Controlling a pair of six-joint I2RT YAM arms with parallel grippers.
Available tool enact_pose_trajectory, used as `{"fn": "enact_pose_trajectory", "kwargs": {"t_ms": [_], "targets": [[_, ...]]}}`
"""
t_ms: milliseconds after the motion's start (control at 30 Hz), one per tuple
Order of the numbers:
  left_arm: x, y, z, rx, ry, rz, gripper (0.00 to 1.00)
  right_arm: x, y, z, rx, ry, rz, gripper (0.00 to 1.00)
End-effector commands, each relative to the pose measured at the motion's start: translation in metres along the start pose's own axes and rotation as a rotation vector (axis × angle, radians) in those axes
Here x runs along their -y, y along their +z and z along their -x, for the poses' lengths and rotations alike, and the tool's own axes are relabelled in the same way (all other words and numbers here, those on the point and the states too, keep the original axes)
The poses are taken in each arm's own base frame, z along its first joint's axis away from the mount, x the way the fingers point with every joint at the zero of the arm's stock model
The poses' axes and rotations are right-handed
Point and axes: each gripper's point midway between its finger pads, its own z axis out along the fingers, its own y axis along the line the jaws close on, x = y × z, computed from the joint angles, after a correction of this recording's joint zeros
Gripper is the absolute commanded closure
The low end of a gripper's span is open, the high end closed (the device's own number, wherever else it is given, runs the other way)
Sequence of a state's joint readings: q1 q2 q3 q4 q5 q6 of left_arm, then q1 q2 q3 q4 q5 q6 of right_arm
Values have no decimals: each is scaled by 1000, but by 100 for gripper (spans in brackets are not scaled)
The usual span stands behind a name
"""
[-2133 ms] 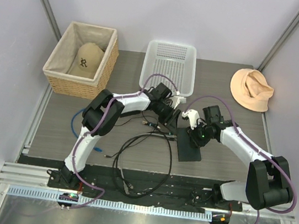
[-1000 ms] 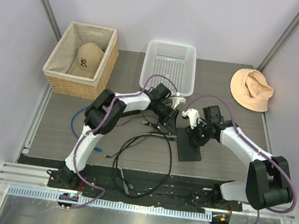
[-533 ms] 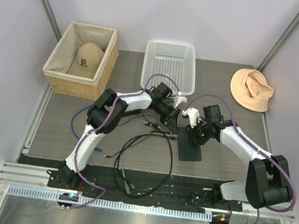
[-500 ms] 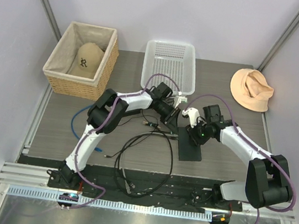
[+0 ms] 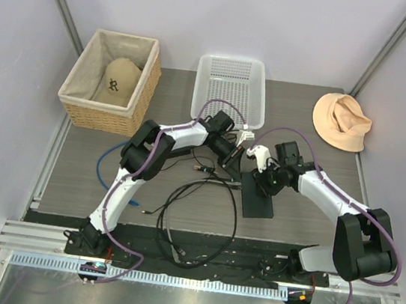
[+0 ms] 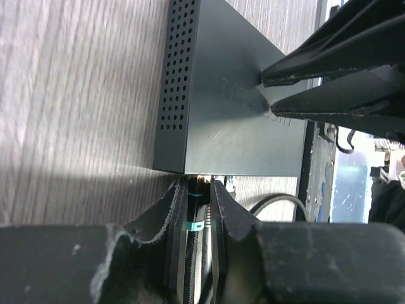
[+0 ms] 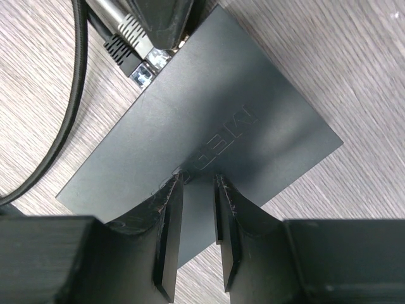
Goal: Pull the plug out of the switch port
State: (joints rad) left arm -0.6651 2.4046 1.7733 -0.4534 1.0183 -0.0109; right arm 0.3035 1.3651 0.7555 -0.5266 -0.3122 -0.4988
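The flat matte-black switch box lies on the table; it also shows in the left wrist view and the right wrist view. My left gripper is shut on the plug, which has a teal clip and sits against the box's narrow edge. In the right wrist view the clear plug with a grey boot meets that edge. My right gripper has its jaws close together, nothing between them, tips pressing down on the box's top.
Black cable loops lie near the front. A blue cable lies at left. A wicker basket holding a cap, a white plastic basket and a tan hat stand at the back.
My left arm has shifted slightly toward the far right, its gripper staying at the box's edge. The right gripper and the box have hardly moved.
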Motion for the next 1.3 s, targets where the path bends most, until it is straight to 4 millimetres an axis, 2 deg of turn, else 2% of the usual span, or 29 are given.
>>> {"fn": "enact_pose_trajectory", "kwargs": {"t_ms": [0,100,133,200,233,300,633,767,833,867,900,1067,1200,1267], "targets": [[-24,-9,-44,-94,-96,105,100,-4,8,-33,-112,21,13,67],[-27,-11,-41,-100,-96,113,100,-3,9,-29,-99,23,9,67],[-28,-12,-32,-92,-71,117,100,-3,9,-28,-96,24,9,67],[-34,-13,-33,-111,-78,135,100,-3,9,-28,-96,26,11,67],[-34,-14,-24,-104,-47,140,100,-3,9,-28,-97,24,10,67],[-36,-17,-23,-109,-39,150,100,-3,10,-30,-104,23,9,67],[-29,-18,-57,-141,-87,135,100,-5,11,-39,-119,36,4,69],[-29,-21,-50,-141,-65,138,100,-5,12,-40,-126,40,5,68],[-32,-27,-36,-129,-24,150,100,-5,12,-39,-126,39,8,68],[-36,-27,-41,-150,-51,152,100,-4,13,-39,-124,39,6,68],[-37,-30,-30,-139,-32,156,100,-4,13,-39,-126,40,6,68],[-41,-32,-36,-149,-54,156,100,-4,12,-38,-123,40,2,68],[-34,-30,-58,-162,-83,142,100,-3,12,-39,-125,41,-2,68],[-29,-30,-62,-163,-105,118,100,-3,12,-39,-125,41,-2,68]]}}
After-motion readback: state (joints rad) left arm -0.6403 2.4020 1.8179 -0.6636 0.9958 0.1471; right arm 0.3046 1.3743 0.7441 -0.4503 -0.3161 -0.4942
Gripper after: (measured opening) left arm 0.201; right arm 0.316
